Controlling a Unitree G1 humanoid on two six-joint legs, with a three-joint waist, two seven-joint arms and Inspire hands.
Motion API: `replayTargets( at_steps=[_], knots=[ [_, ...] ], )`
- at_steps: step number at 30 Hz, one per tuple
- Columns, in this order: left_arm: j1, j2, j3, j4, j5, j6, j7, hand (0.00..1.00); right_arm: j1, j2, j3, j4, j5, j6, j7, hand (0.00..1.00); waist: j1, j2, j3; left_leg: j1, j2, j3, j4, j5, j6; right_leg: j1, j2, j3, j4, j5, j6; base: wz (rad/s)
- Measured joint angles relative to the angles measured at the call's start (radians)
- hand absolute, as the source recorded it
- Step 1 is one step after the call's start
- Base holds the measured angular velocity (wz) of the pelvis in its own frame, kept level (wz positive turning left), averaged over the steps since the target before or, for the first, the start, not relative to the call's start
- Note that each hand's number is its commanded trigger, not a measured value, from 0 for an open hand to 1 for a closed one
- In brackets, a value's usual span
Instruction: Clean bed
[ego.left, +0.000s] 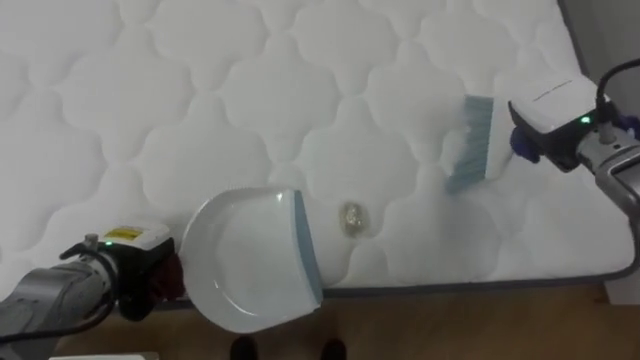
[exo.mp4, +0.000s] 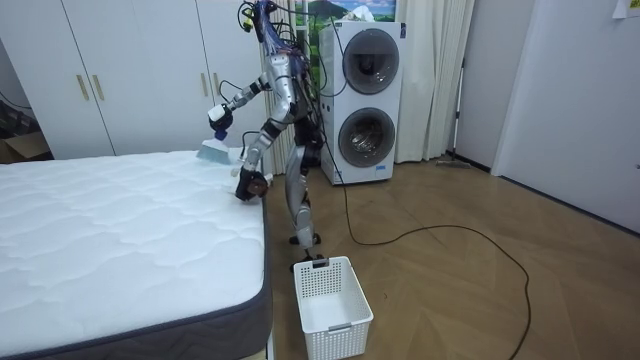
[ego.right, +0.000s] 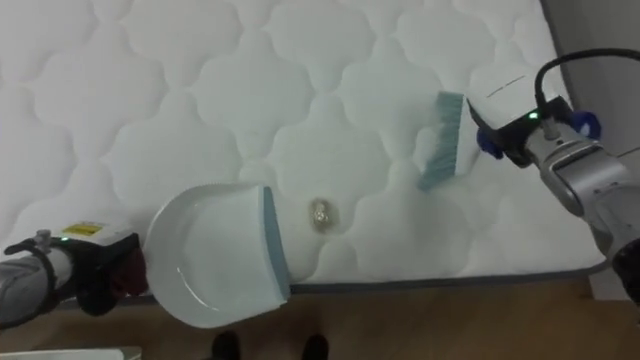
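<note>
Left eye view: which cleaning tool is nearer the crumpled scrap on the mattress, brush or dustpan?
The dustpan in the left hand: its blue-grey lip lies just beside the scrap; the brush is farther right.

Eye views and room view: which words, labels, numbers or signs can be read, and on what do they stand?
Small yellow label at the wrist of the left robot hand: print too blurred to read.
Stacked white washer and dryer: control panels too small to read.
No other text is readable.
</note>
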Motion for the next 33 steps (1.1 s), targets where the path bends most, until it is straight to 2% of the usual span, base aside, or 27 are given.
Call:
replayTargets(
  at_steps=[7,10,13,17,23,26,27,29,33],
  knots=[
    [0.007,0.000,0.005,0.041,-0.002,-0.009,0.008,1.00,0.054,-0.011,0.000,-0.162,0.000,0.001,0.052,1.00,0.017,0.000,-0.0007,-0.002,0.019,-0.003,0.002,-0.004,-0.019,0.002,0.014,-0.018,-0.011,0.005,-0.008,-0.05],
    [0.007,0.000,0.006,0.047,-0.002,-0.013,0.009,1.00,0.058,-0.011,0.000,-0.221,0.000,-0.013,0.056,1.00,0.027,0.000,-0.0017,-0.002,0.021,-0.006,0.003,-0.005,-0.024,-0.002,0.019,-0.023,-0.012,0.006,-0.010,-0.10],
    [0.007,-0.002,0.006,0.055,-0.002,-0.026,0.020,1.00,0.075,-0.011,0.004,-0.279,0.000,-0.033,0.052,1.00,0.042,0.001,-0.0022,-0.001,0.020,-0.013,0.004,-0.007,-0.027,-0.002,0.016,-0.046,-0.012,0.007,-0.012,-0.05],
    [0.009,-0.020,0.007,0.084,-0.002,-0.031,0.041,1.00,0.131,-0.011,0.019,-0.369,0.023,-0.054,0.050,1.00,0.053,0.000,-0.0030,-0.007,0.020,-0.014,0.014,-0.007,-0.027,-0.003,0.021,-0.044,-0.011,0.007,-0.012,0.01],
    [0.014,-0.023,0.013,0.109,-0.003,-0.042,0.071,1.00,0.171,-0.012,0.031,-0.462,0.029,-0.085,0.070,1.00,0.060,0.003,-0.0045,-0.017,0.032,-0.015,0.022,-0.009,-0.030,-0.011,0.025,-0.044,-0.010,0.013,-0.021,-0.02],
    [0.020,-0.028,0.024,0.147,-0.023,-0.055,0.086,1.00,0.177,-0.011,0.031,-0.492,0.042,-0.107,0.080,1.00,0.070,0.005,-0.0076,-0.026,0.037,-0.014,0.036,-0.012,-0.034,-0.016,0.031,-0.044,-0.010,0.018,-0.030,-0.08],
    [0.020,-0.036,0.029,0.163,-0.026,-0.058,0.094,1.00,0.179,-0.011,0.032,-0.504,0.049,-0.117,0.085,1.00,0.072,0.009,-0.0119,-0.025,0.038,-0.014,0.036,-0.012,-0.035,-0.016,0.032,-0.044,-0.009,0.018,-0.031,-0.06],
    [0.032,-0.043,0.034,0.190,-0.042,-0.069,0.106,1.00,0.179,-0.011,0.033,-0.512,0.069,-0.132,0.087,1.00,0.074,0.013,-0.0154,-0.022,0.038,-0.014,0.035,-0.010,-0.038,-0.016,0.032,-0.044,-0.007,0.019,-0.035,-0.04],
    [0.046,-0.061,0.043,0.234,-0.079,-0.075,0.117,1.00,0.179,-0.010,0.044,-0.512,0.109,-0.146,0.110,1.00,0.087,0.012,-0.0164,-0.013,0.035,-0.013,0.035,-0.008,-0.040,-0.016,0.029,-0.040,0.007,0.013,-0.046,-0.01]
  ],
)
